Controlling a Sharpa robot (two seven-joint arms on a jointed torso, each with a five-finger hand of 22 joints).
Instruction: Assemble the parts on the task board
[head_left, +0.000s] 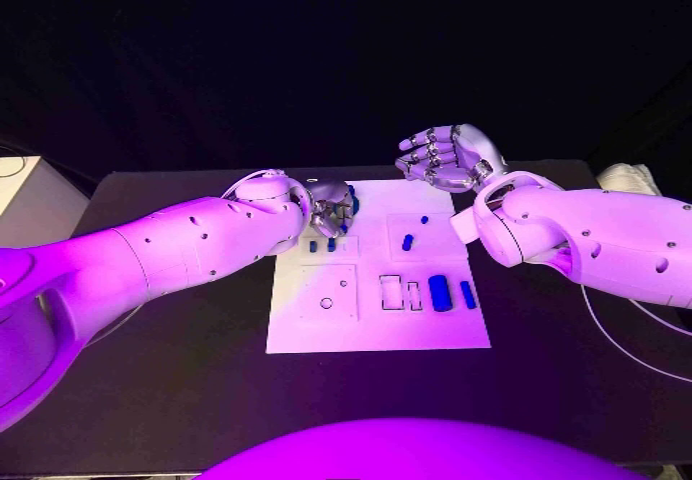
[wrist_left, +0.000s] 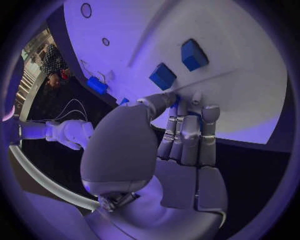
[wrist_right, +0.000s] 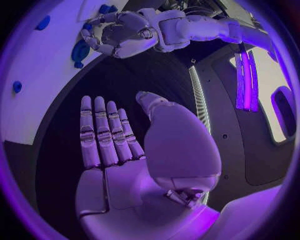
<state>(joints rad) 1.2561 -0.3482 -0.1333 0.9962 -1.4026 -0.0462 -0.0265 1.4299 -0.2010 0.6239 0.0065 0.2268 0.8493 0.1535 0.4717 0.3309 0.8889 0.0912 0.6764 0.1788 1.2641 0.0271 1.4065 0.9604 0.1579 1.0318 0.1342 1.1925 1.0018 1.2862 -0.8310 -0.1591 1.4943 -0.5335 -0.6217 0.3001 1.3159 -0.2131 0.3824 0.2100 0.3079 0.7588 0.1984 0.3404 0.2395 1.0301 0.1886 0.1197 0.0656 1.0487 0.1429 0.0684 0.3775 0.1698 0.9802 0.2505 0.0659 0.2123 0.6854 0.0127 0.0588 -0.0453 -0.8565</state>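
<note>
My left hand (head_left: 330, 208) is lowered onto the far left corner of the task board (head_left: 378, 335), its fingers (wrist_left: 189, 132) curled together with the tips touching a small blue part (wrist_left: 174, 99); whether that part is actually pinched cannot be told. Two blue block parts (wrist_left: 162, 76) lie just beyond the fingertips on the board. My right hand (head_left: 446, 157) is raised above the board's far right edge, released, its fingers (wrist_right: 100, 132) straight and side by side, holding nothing. An oblong blue part (head_left: 438, 292) lies near the board's right edge, its long axis running away from me, with a slimmer blue part (head_left: 467, 293) parallel beside it. No legible writing appears on the board.
</note>
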